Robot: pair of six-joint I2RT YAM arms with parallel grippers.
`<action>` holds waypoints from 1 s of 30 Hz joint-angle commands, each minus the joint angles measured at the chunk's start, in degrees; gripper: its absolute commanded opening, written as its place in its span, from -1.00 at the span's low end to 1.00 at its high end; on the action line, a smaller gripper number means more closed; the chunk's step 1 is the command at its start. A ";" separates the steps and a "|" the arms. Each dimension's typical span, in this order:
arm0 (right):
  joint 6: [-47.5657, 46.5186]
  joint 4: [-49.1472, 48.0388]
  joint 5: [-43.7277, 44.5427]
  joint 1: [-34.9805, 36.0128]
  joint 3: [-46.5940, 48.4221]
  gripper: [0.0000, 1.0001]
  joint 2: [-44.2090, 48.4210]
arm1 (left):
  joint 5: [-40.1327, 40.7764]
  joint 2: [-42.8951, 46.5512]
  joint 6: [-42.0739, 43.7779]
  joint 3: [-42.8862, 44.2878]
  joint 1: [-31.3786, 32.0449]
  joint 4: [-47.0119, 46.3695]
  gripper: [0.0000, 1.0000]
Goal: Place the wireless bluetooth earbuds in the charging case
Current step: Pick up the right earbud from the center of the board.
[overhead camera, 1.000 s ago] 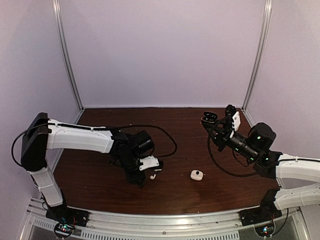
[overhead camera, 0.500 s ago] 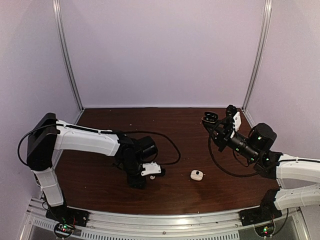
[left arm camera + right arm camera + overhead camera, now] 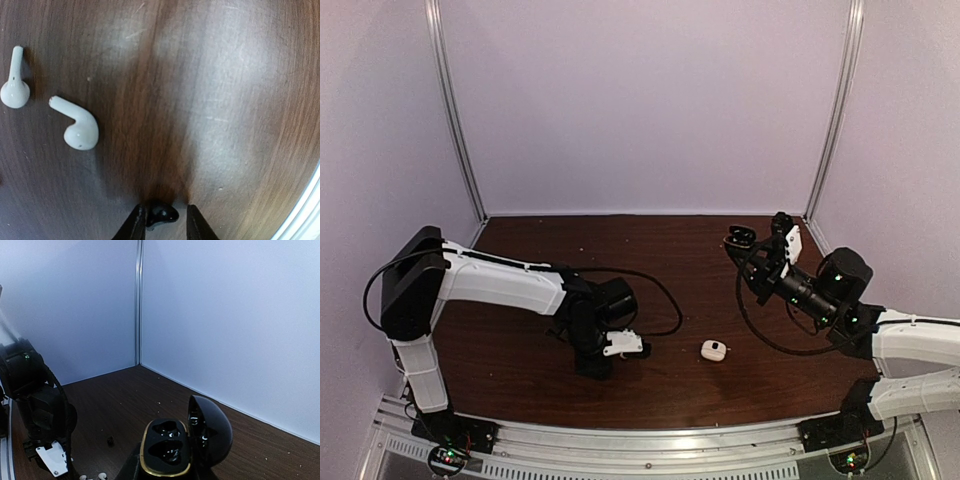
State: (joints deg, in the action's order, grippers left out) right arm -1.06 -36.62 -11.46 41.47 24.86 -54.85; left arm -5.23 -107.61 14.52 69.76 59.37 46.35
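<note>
My left gripper (image 3: 165, 211) points straight down at the table, its jaws narrowly open around a stubby black earbud (image 3: 161, 215). The left finger touches the earbud and a small gap shows at the right finger. Two glossy white earbuds (image 3: 80, 127) (image 3: 15, 87) lie on the wood beyond, to the left. In the top view the left gripper (image 3: 593, 364) sits low at front centre-left. My right gripper (image 3: 167, 474) is shut on the black charging case (image 3: 167, 447), held in the air at back right (image 3: 738, 237). Its lid (image 3: 210, 430) stands open and both sockets look empty.
A small closed white case (image 3: 713, 350) lies on the brown table (image 3: 680, 260) between the arms. A tiny black lump (image 3: 110, 441) rests on the wood near the left arm. A black cable (image 3: 660, 290) loops behind the left wrist. Pale walls enclose the table.
The left arm has swung in and lowered over the earbuds, and its jaws have narrowed around the black one. The right arm and the case have stayed still.
</note>
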 commanded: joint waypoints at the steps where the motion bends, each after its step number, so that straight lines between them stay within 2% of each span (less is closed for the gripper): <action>1: 0.62 -1.34 0.81 -0.36 -0.36 -1.00 0.81 | -0.46 -0.81 0.76 0.29 0.26 -1.26 -0.43; 14: 0.53 -0.95 0.87 -0.49 -0.25 -1.00 1.06 | 0.14 -1.90 -0.08 0.21 0.30 -1.73 -0.56; 21: 0.53 -0.91 0.84 -0.42 -0.12 -1.00 1.07 | 0.95 1.59 -0.82 -0.65 0.09 -3.42 -0.68; 25: 0.69 -1.20 0.70 -0.43 0.08 -1.00 0.77 | -0.94 9.19 -3.03 -1.97 -2.48 -8.46 -0.70; 30: 0.90 -3.89 -1.41 -0.42 1.02 -1.00 -1.61 | -2.13 20.83 -6.14 -3.02 -4.09 -21.05 -0.70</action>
State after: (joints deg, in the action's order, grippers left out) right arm -0.97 -37.06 -11.53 41.36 24.86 -54.89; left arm -5.54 -96.51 11.77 67.00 56.51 38.81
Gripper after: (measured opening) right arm 0.235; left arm 0.188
